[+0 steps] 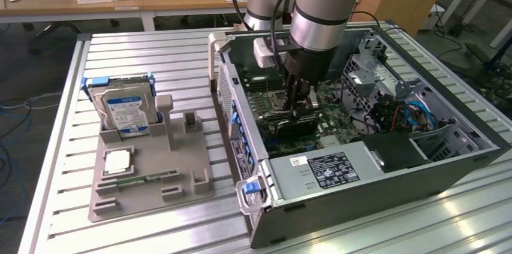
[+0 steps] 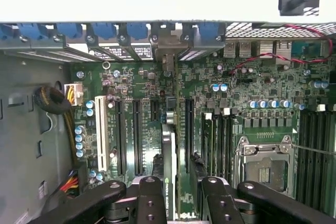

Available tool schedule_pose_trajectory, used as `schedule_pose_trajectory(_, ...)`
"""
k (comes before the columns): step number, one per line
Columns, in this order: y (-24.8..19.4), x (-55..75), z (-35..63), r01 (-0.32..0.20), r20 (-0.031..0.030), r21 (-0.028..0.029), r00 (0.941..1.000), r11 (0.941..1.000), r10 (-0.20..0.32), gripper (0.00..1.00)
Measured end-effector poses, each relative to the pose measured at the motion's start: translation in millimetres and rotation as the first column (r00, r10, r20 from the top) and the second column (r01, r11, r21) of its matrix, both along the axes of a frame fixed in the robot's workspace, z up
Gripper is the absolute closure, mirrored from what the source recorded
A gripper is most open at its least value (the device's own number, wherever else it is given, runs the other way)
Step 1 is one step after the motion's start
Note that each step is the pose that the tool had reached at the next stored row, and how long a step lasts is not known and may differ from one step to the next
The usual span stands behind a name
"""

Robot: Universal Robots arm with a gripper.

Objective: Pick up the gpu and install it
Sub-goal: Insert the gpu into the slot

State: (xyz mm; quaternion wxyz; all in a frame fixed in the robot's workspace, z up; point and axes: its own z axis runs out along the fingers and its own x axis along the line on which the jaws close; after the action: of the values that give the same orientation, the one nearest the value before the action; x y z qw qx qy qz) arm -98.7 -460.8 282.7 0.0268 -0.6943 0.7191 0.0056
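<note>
My gripper (image 1: pixel 304 109) reaches down into the open computer case (image 1: pixel 448 164), over the motherboard (image 2: pixel 131 77). In the wrist view the gpu (image 2: pixel 168 153) shows edge-on as a thin dark card standing upright between the fingers (image 2: pixel 151 198), with my gripper (image 2: pixel 181 184) open around it. The card runs along the long expansion slots (image 2: pixel 137 135), and its far end reaches the bracket openings at the case's rear wall (image 2: pixel 167 51). In the exterior view the gpu (image 1: pixel 298 126) shows as a dark block just under the fingertips. Whether its edge sits in a slot is hidden.
A grey parts holder (image 1: pixel 136 191) on the slatted table at the exterior view's left carries a hard drive (image 1: pixel 122 107), a processor chip (image 1: pixel 117 162) and a green memory stick (image 1: pixel 144 179). Inside the case are the power supply (image 1: pixel 336 173), processor socket (image 2: pixel 265 166) and cables (image 2: pixel 63 114).
</note>
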Motion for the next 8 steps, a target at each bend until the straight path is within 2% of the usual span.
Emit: schedule_pose_trajectory(8,0.0,0.0,1.8,0.0,0.0,0.0001,1.0,1.0,0.0,0.66)
